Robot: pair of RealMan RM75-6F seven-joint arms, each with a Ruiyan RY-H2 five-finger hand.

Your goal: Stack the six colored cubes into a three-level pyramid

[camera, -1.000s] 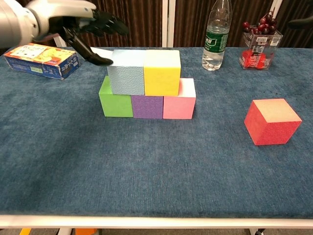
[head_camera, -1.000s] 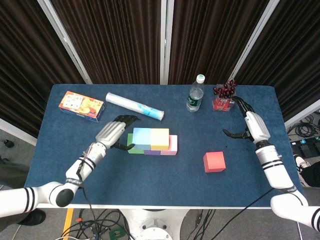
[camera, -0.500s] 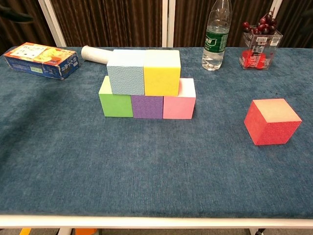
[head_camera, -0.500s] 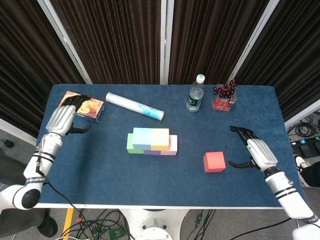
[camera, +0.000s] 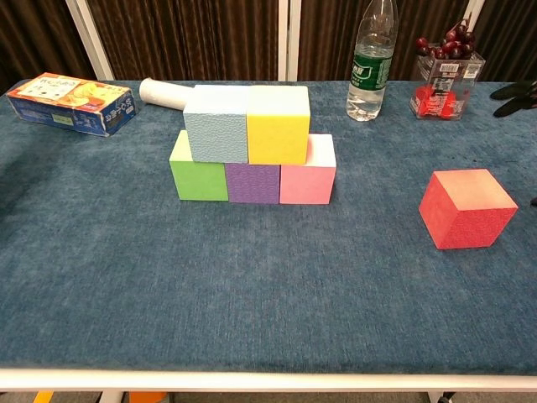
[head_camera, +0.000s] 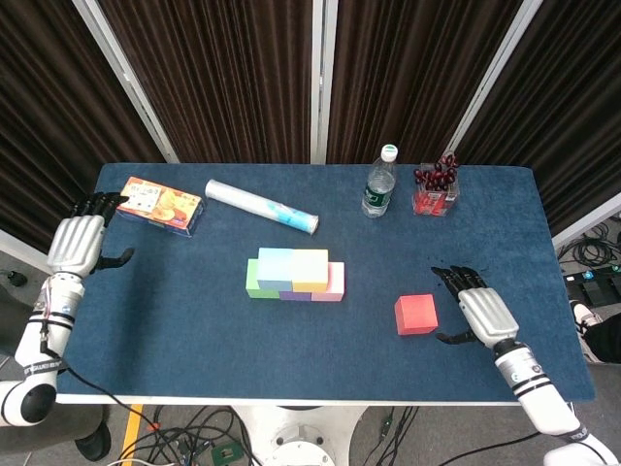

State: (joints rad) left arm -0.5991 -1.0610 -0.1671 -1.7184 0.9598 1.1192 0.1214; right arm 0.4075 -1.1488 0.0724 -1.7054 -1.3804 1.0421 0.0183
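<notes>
Green (camera: 198,172), purple (camera: 252,182) and pink (camera: 308,177) cubes form a row at the table's middle. A light blue cube (camera: 217,123) and a yellow cube (camera: 278,123) sit on top of them. The same stack (head_camera: 295,276) shows in the head view. A red cube (head_camera: 415,315) (camera: 466,207) lies alone to the right. My right hand (head_camera: 479,313) hovers open just right of the red cube, apart from it; only its fingertips (camera: 513,91) show in the chest view. My left hand (head_camera: 75,243) is open at the table's far left edge, holding nothing.
A snack box (head_camera: 157,205) and a white roll (head_camera: 260,207) lie at the back left. A water bottle (head_camera: 379,183) and a clear cup of red fruit (head_camera: 435,188) stand at the back right. The blue table (head_camera: 194,340) has bare cloth in front of the stack.
My left hand drew away from the stack to the table's far left edge. My right hand came forward from beside the fruit cup to just right of the red cube.
</notes>
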